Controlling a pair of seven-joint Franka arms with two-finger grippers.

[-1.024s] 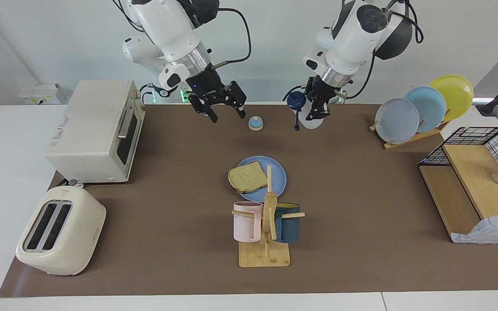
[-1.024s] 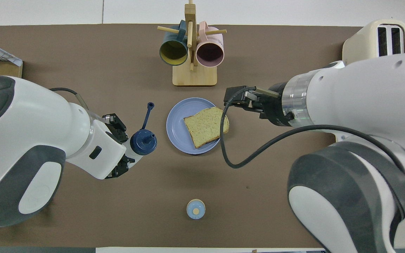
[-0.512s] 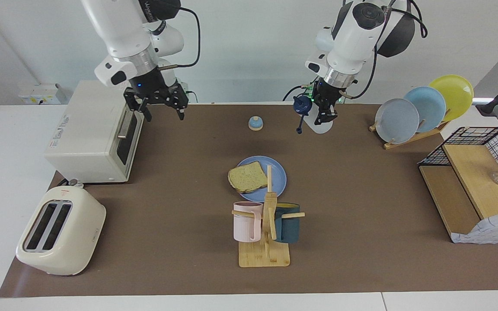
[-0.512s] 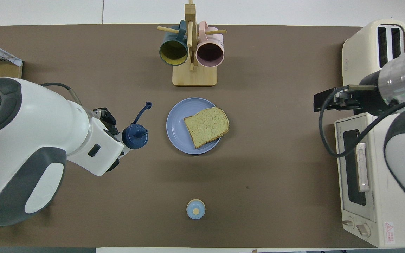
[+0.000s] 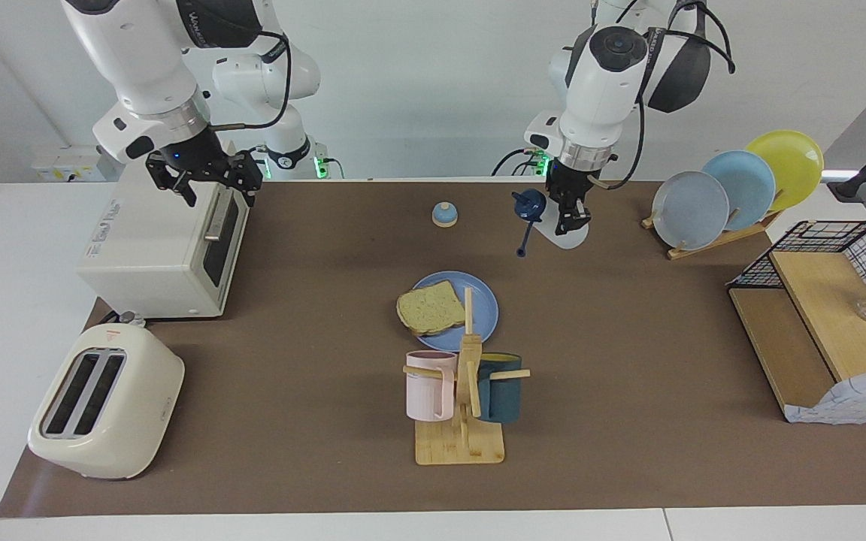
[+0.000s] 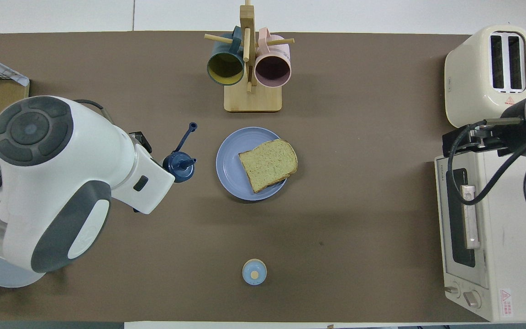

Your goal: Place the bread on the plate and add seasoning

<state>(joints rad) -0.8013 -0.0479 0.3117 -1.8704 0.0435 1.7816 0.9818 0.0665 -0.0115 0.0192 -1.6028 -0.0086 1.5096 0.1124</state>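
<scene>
The bread (image 5: pixel 429 308) (image 6: pixel 268 164) lies on the blue plate (image 5: pixel 484 299) (image 6: pixel 228 167) at the middle of the mat, one edge overhanging the rim. My left gripper (image 5: pixel 567 216) is shut on the seasoning (image 5: pixel 573 234), a white bottle held tilted in the air. Its navy cap (image 5: pixel 529 204) (image 6: pixel 178 167) points toward the plate, and a loose cap strap dangles from it. The bottle hangs over the bare mat beside the plate, toward the left arm's end. My right gripper (image 5: pixel 215 188) (image 6: pixel 466 137) stands open and empty over the oven's top edge.
A cream oven (image 5: pixel 162 240) (image 6: pixel 477 237) and a toaster (image 5: pixel 102 402) (image 6: pixel 491 73) stand at the right arm's end. A mug rack (image 5: pixel 463 398) (image 6: pixel 249 68) stands just past the plate. Nearer the robots sits a small bell (image 5: pixel 444 215) (image 6: pixel 254 272). A plate rack (image 5: pixel 734 188) and a wire shelf (image 5: pixel 831 315) fill the left arm's end.
My right gripper has swung away from the plate, open, to over the oven. My left gripper has carried the bottle a little farther out over the mat beside the plate.
</scene>
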